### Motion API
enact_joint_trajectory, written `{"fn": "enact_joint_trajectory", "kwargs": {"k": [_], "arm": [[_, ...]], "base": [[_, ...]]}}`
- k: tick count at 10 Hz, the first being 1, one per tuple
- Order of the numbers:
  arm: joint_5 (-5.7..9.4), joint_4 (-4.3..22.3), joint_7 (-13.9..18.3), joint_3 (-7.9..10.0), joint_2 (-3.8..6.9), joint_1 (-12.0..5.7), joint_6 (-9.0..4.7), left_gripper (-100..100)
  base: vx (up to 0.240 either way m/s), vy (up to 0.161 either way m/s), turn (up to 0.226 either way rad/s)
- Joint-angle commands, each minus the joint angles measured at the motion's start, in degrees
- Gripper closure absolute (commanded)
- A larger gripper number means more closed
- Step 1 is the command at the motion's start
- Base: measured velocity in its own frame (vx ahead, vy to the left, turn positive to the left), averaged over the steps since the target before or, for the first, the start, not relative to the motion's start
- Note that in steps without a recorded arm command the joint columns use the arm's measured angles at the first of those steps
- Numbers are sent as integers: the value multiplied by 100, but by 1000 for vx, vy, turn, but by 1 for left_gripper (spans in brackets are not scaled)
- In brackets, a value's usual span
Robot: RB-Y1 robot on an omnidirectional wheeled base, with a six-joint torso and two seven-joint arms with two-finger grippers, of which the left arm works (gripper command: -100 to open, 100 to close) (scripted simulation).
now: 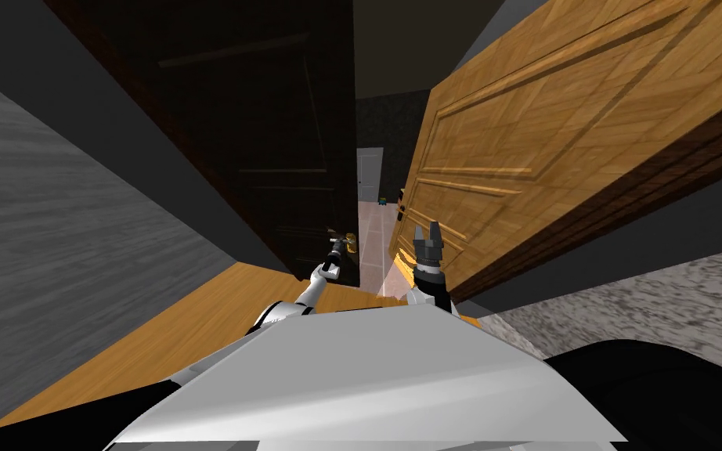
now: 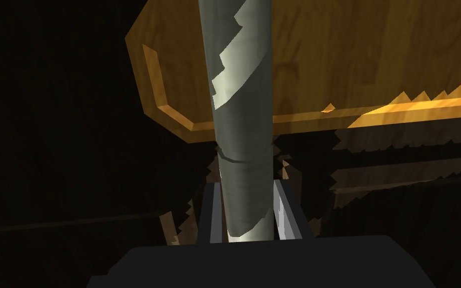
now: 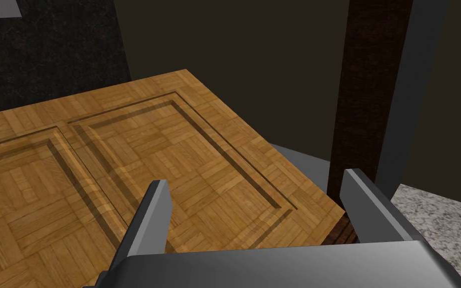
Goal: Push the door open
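L gripper (image 2: 247, 184) is clamped tight on the grey round handle bar (image 2: 239, 100) of the dark brown panelled door (image 1: 273, 156), at my left front. R gripper (image 3: 254, 177) has fingers wide apart, holding nothing, just beside the light parquet-wood door (image 3: 149, 150) at right. Narrow gap btw both doors shows pale tiled floor (image 1: 371, 235).

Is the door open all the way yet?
Partly. A gap shows between the dark door and the wooden door. The left end effector grips the dark door's handle; the right end effector hangs open by the wooden door. Wider pushing is left.
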Motion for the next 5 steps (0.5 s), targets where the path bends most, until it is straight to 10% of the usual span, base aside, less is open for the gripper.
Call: {"fn": "enact_joint_trajectory", "kwargs": {"k": [1, 5], "arm": [[44, 72, -8, 124, 149, -93, -78, 100], [116, 78, -65, 340, 286, -72, -78, 100]], "base": [[184, -102, 51], [176, -129, 58]]}}
